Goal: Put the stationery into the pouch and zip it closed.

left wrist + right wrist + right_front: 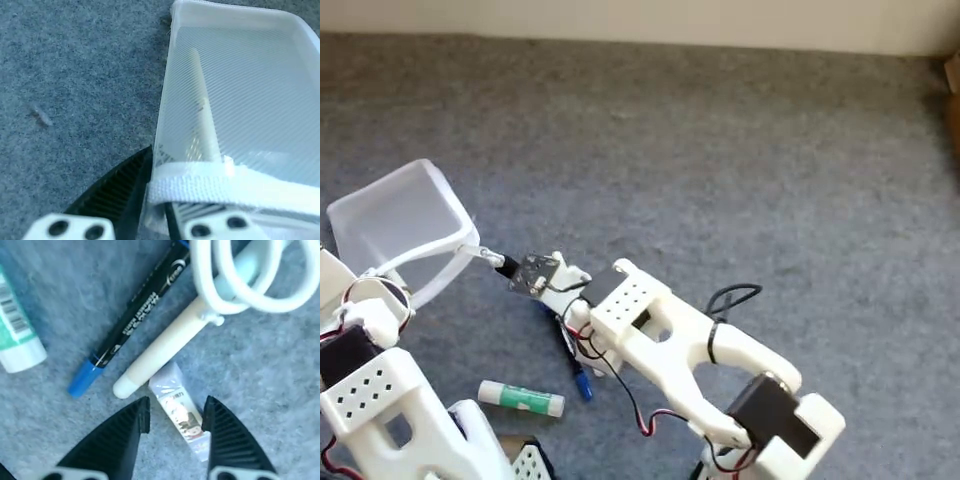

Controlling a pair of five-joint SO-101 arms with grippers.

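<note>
My left pincer (pixel 150 210) grasps the one translucent white mesh pouch (pixel 250 90). My right pincer (pixel 176 405) hangs released over one small white labelled block (pixel 172 390), beside one blue-capped black marker (pixel 135 320).

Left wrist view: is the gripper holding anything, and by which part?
Yes. The left gripper is shut on the pouch, pinching it at its white-banded edge.

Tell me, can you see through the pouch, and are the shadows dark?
Left wrist view: yes, a pale pen shows through the striped, see-through wall of the pouch. High view: the light is even, with only soft shadows on the carpet. Right wrist view: a faint shadow runs beside the marker.
</note>
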